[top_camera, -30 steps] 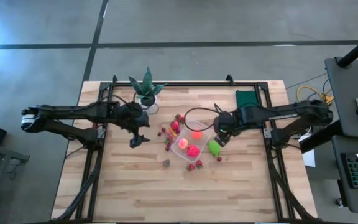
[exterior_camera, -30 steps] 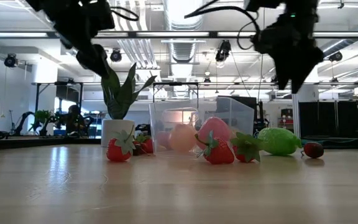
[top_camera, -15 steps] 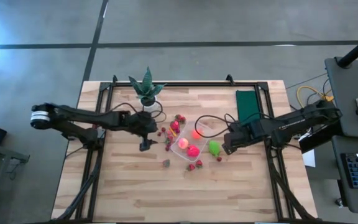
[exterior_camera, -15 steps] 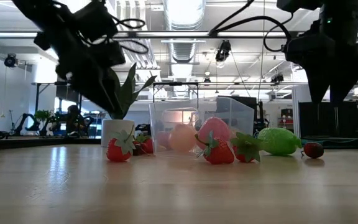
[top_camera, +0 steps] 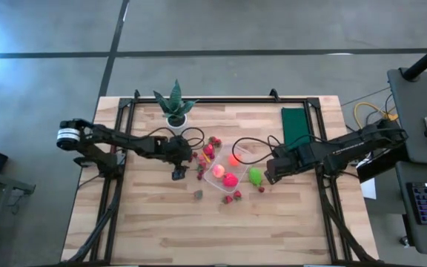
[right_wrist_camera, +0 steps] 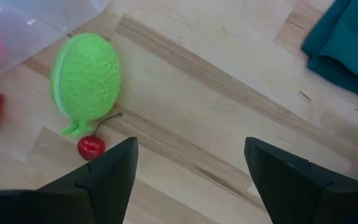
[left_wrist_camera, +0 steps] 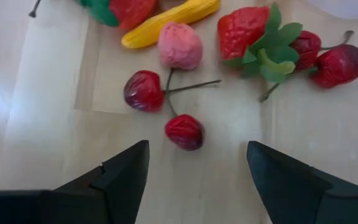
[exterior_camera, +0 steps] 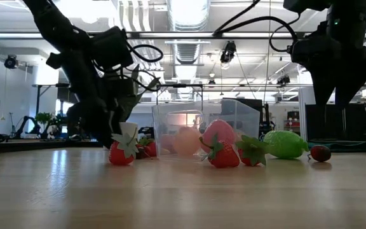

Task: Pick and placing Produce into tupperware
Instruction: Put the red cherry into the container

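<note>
While our left pincer [left_wrist_camera: 194, 171] hangs low over the pale wooden counter [top_camera: 154, 222] with its fingers apart and nothing between them, we judge the step in hand to be a pick from the scatter of small red cherries and berries [top_camera: 199, 165] lying just left of the clear rectangular plastic tub [top_camera: 226, 169]. To do it well, we should centre the gap over the single dark red cherry [left_wrist_camera: 184, 132] straight ahead, come down square, and close on its body, not its thin stem, without nudging the pink berry [left_wrist_camera: 179, 46] or the yellow banana piece [left_wrist_camera: 169, 21] beyond. The tub already holds a few pink and orange pieces. Our right pincer [right_wrist_camera: 188, 165], also spread and empty, waits beside the tub, near the bumpy green fruit [right_wrist_camera: 84, 78] and a small red cherry [right_wrist_camera: 91, 147].

Half a second ago the left arm sat higher and further back; it has since reached in and dropped toward the cherries, while the right arm has not moved.
</note>
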Available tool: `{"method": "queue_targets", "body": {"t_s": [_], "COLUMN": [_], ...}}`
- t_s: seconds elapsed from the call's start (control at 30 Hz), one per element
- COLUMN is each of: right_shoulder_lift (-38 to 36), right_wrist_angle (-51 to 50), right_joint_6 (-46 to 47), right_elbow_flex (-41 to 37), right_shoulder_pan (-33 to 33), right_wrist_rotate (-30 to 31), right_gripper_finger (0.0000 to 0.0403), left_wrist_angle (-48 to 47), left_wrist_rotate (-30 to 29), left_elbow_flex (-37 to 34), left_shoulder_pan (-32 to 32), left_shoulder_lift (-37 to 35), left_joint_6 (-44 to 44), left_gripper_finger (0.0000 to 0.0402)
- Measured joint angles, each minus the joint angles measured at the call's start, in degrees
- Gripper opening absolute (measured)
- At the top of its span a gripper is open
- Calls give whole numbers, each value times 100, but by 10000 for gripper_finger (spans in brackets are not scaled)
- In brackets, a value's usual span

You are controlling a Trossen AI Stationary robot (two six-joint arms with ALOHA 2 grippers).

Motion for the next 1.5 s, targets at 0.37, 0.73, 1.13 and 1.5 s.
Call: {"method": "queue_targets", "body": {"t_s": [0.37, 0.73, 1.13, 1.5], "right_shoulder_lift": [4, 4, 4, 4], "right_wrist_angle": [26, 113, 165, 184], "right_joint_6": [2, 44, 46, 48], "right_elbow_flex": [-33, -39, -39, -39], "right_shoulder_pan": [-2, -2, -2, -3], "right_wrist_rotate": [4, 20, 63, 107], "right_gripper_finger": [281, 280, 278, 276], "left_wrist_angle": [189, 484, 454, 222], "left_wrist_rotate": [9, 28, 61, -36], "left_elbow_flex": [0, -5, 32, 172], "left_shoulder_pan": [0, 7, 0, 7], "left_shoulder_lift": [93, 288, 345, 3], "left_joint_6": [-7, -7, -7, -17], "left_gripper_finger": [203, 157, 105, 59]}}
